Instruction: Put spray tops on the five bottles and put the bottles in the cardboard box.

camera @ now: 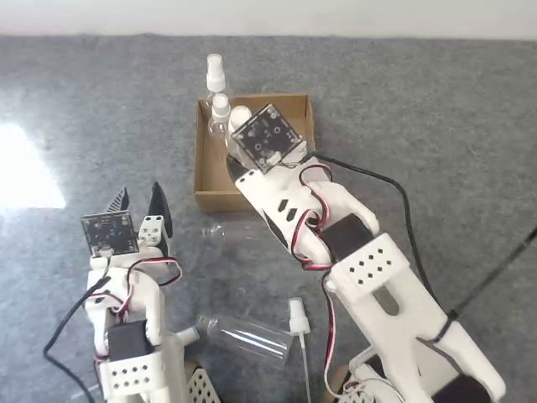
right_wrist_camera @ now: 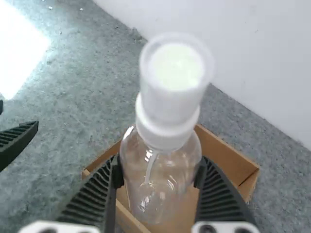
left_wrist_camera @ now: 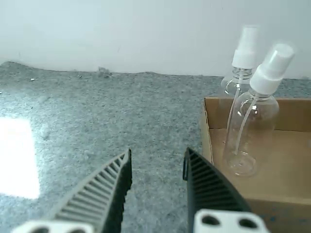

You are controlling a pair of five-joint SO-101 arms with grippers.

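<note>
One spray-topped bottle [right_wrist_camera: 163, 194] hangs upright over the cardboard box [camera: 214, 200], clamped at its body by the right gripper [right_wrist_camera: 158, 170]. Lower it straight down beside the boxed bottles [camera: 220, 112] (a knock could topple both) before letting go. The right arm stretches over the box, while the left gripper [left_wrist_camera: 158, 155] hovers beside it, jaws spread and empty.

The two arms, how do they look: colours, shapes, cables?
The left arm and right arm are white plastic with black motors at the joints; red, black and white cables loop along them. The left gripper and right gripper have black ribbed fingers; a square board sits at each wrist.
</note>
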